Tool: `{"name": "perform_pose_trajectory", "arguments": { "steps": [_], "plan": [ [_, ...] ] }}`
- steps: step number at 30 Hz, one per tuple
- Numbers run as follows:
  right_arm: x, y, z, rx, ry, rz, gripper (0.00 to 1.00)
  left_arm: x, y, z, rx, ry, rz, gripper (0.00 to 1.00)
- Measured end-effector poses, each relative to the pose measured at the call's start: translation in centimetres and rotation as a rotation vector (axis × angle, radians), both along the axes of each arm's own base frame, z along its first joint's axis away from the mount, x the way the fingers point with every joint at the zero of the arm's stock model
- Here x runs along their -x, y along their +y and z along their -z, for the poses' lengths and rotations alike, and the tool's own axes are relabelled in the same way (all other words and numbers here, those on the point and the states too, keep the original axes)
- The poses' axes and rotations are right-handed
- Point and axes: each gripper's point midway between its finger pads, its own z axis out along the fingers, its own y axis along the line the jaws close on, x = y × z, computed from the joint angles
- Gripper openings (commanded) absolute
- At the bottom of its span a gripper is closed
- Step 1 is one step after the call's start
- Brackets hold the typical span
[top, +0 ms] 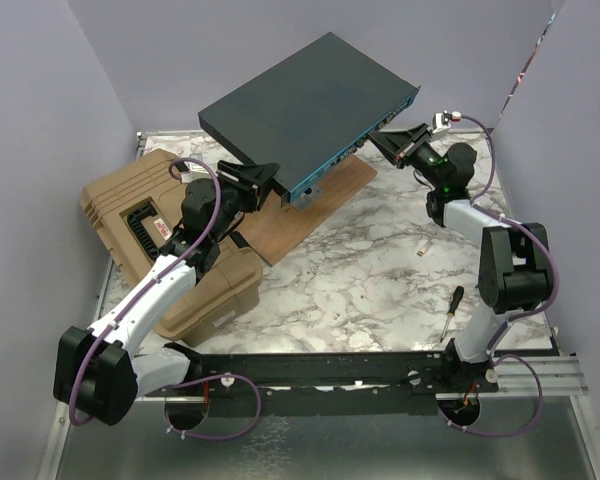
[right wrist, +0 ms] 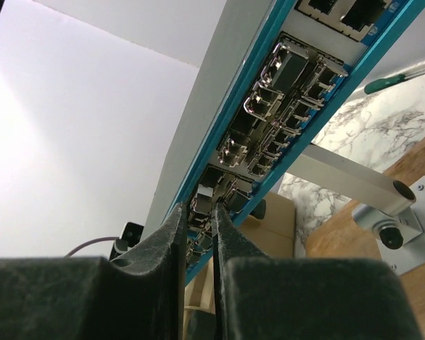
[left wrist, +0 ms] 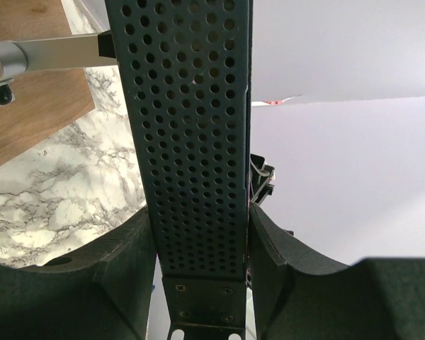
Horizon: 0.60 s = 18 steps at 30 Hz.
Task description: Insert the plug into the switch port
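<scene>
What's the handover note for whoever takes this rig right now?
Left tool: shut on the perforated end of the switch, bracing it.
Right tool: fingers nearly together at the teal port row, with a small metal plug at their tips; grip unclear.
The switch is raised on a metal stand over the wooden board.
Done: plug is at the ports.
Left: confirm it is seated, then release.

A lab test cell, probably, is suggested: a marble-patterned table (top: 380,265) is boxed in by plain lavender panels (top: 70,90), with a mounting rail (top: 330,368) fixed along its edge.
</scene>
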Motion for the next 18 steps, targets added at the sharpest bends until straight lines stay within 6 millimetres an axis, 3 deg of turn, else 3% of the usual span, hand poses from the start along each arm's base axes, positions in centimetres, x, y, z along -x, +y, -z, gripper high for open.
{"name": "perform_pose_trajectory", "arguments": {
  "steps": [7,18],
  "plan": [
    [0.03,0.28,-0.01,0.006,0.009,-0.015,0.01,-0.01,0.03,-0.04,0.003,0.001,-0.002,0.00],
    [-0.13,0.23,-0.03,0.123,0.121,-0.014,0.01,-0.01,0.05,-0.07,0.005,0.001,-0.003,0.00]
  ]
}}
